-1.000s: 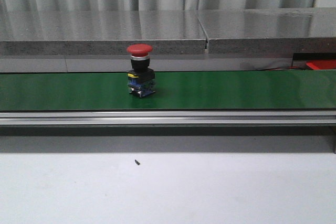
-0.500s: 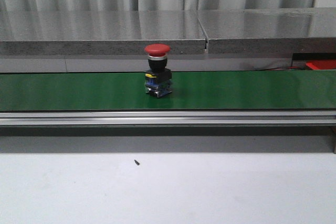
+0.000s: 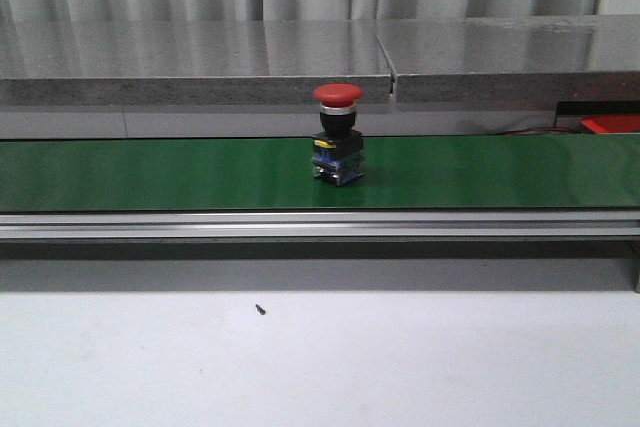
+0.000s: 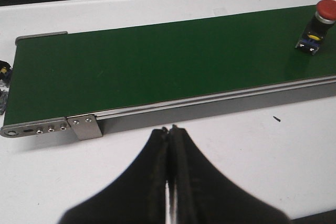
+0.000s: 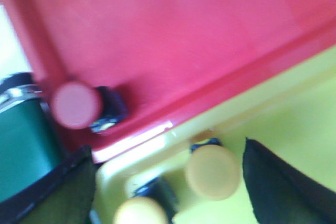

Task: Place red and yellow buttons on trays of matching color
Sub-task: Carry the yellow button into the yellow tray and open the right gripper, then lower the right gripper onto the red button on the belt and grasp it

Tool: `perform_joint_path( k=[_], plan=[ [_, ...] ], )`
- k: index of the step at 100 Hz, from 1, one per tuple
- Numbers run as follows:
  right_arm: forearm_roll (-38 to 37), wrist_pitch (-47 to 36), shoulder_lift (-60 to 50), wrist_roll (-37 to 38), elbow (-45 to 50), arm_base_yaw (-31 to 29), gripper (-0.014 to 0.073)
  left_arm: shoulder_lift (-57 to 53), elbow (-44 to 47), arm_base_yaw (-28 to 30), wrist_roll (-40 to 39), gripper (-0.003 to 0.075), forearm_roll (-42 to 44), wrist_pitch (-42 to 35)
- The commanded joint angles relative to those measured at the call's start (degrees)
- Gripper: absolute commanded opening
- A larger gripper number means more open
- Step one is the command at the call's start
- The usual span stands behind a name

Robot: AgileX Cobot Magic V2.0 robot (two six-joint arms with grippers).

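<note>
A red button [image 3: 337,134] stands upright on the green conveyor belt [image 3: 150,173], near the middle of the front view. The left wrist view shows the same red button [image 4: 318,27] far along the belt [image 4: 157,66]. My left gripper [image 4: 169,130] is shut and empty, over the white table short of the belt. My right gripper [image 5: 168,153] hangs open above the trays. One red button [image 5: 79,105] sits in the red tray [image 5: 184,35]. Two yellow buttons [image 5: 212,171] [image 5: 140,212] sit in the yellow tray [image 5: 294,124], between the spread fingers. Neither arm shows in the front view.
A small dark speck [image 3: 261,309] lies on the white table in front of the belt's metal rail [image 3: 320,224]. A grey raised shelf [image 3: 200,62] runs behind the belt. A corner of the red tray [image 3: 612,124] shows at the far right.
The red button has ridden the belt to the right, from left of centre to about the middle of the front view.
</note>
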Motion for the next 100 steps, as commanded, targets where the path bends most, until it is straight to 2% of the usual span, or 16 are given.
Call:
perform_joint_path(
  k=[1, 35, 80, 100],
  plan=[
    [0.1, -1.3, -4.9, 0.0, -1.2, 2.2, 0.0580, 0.1, -1.6, -0.5, 0.0, -0.0019, -1.5, -3.4],
    [0.1, 2.8, -9.6, 0.0, -1.2, 12.9, 0.0580, 0.1, -1.6, -0.5, 0.0, -0.0019, -1.5, -3.4],
    [0.1, 5.2, -9.2, 0.0, -1.2, 32.4, 0.0580, 0.1, -1.6, -0.5, 0.0, -0.0019, -1.5, -3.4],
    [0.1, 7.8, -6.3, -4.6, -1.3, 37.1, 0.0580, 0.1, -1.6, -0.5, 0.0, -0.0019, -1.5, -3.4]
  ],
)
